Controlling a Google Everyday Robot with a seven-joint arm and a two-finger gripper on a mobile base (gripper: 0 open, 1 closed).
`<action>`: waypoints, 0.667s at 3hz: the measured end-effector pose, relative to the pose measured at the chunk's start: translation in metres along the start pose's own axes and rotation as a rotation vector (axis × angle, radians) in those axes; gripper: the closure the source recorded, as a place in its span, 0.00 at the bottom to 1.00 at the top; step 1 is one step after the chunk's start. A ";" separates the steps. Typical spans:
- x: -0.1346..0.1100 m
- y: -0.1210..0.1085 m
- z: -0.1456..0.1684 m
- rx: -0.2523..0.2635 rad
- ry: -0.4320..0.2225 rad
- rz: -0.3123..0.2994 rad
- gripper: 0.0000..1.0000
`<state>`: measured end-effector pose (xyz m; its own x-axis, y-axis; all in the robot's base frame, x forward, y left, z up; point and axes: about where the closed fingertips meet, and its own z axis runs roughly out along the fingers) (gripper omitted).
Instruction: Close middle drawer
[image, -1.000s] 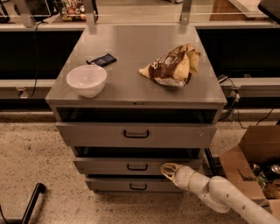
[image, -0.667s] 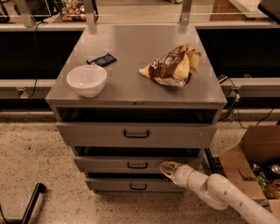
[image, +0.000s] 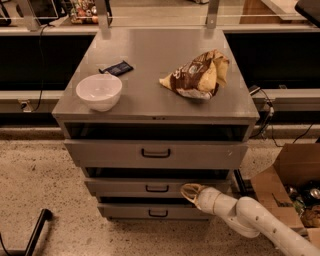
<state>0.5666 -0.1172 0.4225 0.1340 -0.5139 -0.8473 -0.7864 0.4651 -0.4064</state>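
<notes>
The middle drawer (image: 125, 187) is the second of three in a grey metal cabinet (image: 155, 107). Its low wide front carries a small black handle (image: 157, 188) and stands slightly out, about level with the bottom drawer's front. My gripper (image: 188, 192) reaches in from the lower right on a white arm. Its tip rests against the right part of the middle drawer's front, to the right of the handle.
The top drawer (image: 156, 153) stands out the furthest. A white bowl (image: 99, 91), a dark packet (image: 116, 68) and a chip bag (image: 197, 75) lie on the cabinet top. An open cardboard box (image: 292, 187) stands at the right. A black bar (image: 35, 232) lies on the floor at left.
My gripper has moved left and inward against the middle drawer's front, and the drawer has slid a little further into the cabinet.
</notes>
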 end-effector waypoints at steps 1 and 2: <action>-0.005 -0.002 -0.010 -0.062 -0.036 0.000 1.00; -0.028 0.005 -0.035 -0.134 -0.134 -0.019 1.00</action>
